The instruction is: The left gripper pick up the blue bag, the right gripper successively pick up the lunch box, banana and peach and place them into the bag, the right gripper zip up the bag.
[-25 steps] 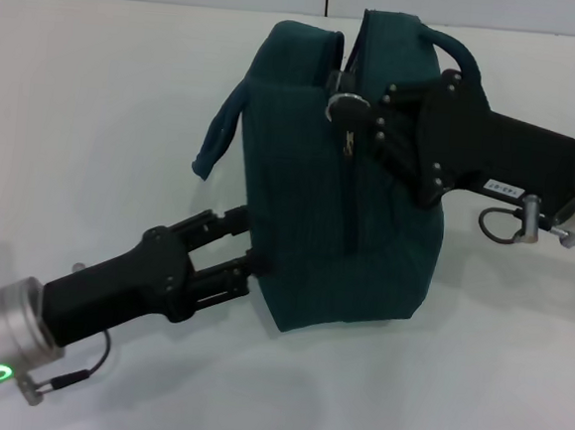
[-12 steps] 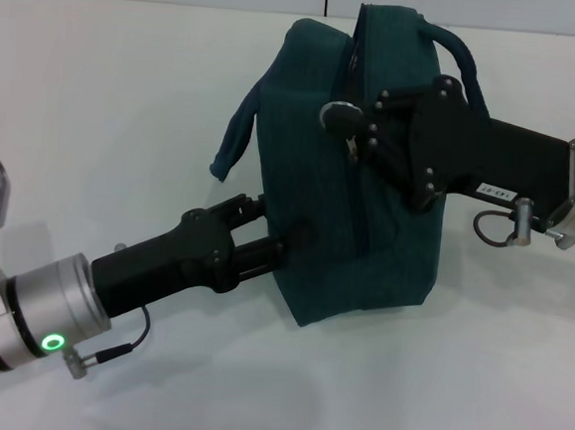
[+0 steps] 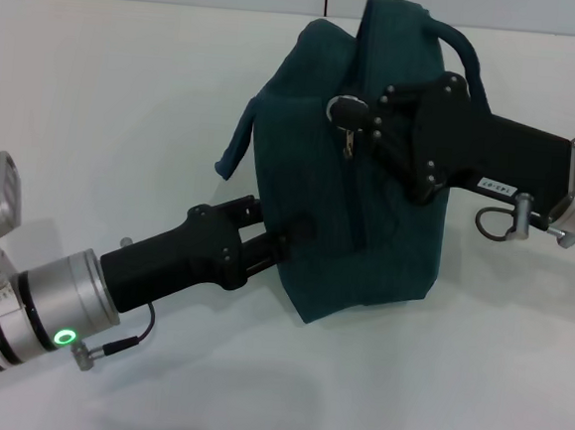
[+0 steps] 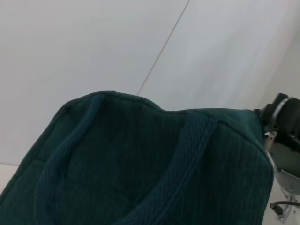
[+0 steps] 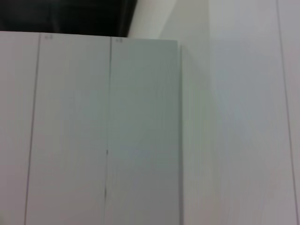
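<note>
1. The blue bag (image 3: 356, 171) is standing upright on the white worktop (image 3: 128, 93).
2. The left gripper (image 3: 290, 240) is closing on the bag's lower side.
3. The right gripper (image 3: 347, 115) is apparently clamping the zipper pull (image 3: 348, 140).

small white label on right arm (image 3: 497, 189), print too small to read

White table (image 3: 128, 93) fills the head view, plain and smooth, with a thin dark seam at its far edge. On it sits the blue bag (image 3: 356, 230), upright and leaning a touch, its base down near the middle; one strap (image 3: 236, 136) hangs off its side above the tabletop
</note>
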You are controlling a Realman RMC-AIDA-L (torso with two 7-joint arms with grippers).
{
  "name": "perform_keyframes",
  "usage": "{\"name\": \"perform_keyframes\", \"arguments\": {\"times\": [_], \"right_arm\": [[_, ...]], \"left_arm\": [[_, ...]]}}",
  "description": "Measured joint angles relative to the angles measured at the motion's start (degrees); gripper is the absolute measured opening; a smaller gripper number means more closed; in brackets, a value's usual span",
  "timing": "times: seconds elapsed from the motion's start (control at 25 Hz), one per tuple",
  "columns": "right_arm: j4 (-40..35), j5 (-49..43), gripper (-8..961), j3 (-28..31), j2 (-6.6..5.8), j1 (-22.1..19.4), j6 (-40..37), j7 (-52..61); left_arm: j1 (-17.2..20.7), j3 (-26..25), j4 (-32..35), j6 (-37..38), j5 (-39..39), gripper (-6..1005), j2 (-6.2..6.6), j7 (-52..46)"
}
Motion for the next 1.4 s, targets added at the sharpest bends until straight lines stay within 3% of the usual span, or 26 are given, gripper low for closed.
{"name": "perform_keyframes", "arguments": {"times": [0.12, 0.52, 0.8, 1.12, 1.4], "right_arm": [[0.9, 0.3, 17, -0.1, 0.0, 0.2, 0.4, 0.0], [3.0, 9.1, 17, -0.7, 0.01, 0.0, 5.2, 0.5], [3.7, 10.2, 17, -1.4, 0.0, 0.2, 6.4, 0.5], [3.8, 10.3, 17, -3.9, 0.0, 0.1, 6.0, 0.2], [3.7, 10.3, 17, -3.8, 0.0, -0.3, 4.8, 0.2]], "left_arm": [[0.0, -0.1, -0.1, -1.0, 0.0, 481, -0.03, 0.3], [0.3, 1.2, -0.2, -2.2, 0.6, 394, 0.05, 3.2], [1.2, 1.4, -0.2, -1.9, -0.7, 289, 0.28, 3.3], [0.1, 1.6, -0.2, -0.5, -2.6, 68, -0.06, 3.4], [-1.5, 1.5, -1.8, 0.8, -4.3, 261, -0.19, 3.4]]}}
